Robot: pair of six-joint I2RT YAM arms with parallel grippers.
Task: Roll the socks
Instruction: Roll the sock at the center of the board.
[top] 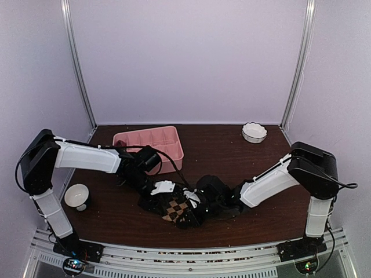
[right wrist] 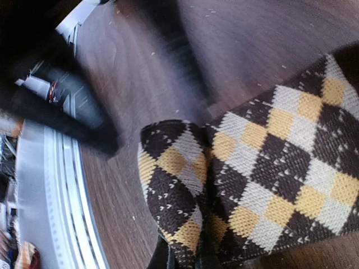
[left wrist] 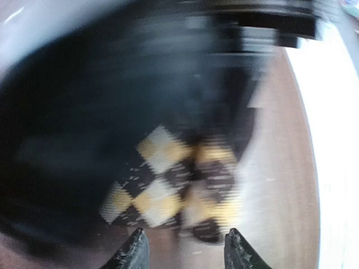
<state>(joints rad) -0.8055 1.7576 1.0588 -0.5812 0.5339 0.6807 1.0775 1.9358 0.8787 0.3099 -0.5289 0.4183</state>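
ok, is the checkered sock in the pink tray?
No, the checkered sock lies on the table, outside the pink tray and nearer the arm bases.

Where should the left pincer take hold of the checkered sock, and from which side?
Probably the checkered sock at its flat end, away from the fold the right pincer pinches. Bring the left pincer down from above: it lies flat, offering only an edge.
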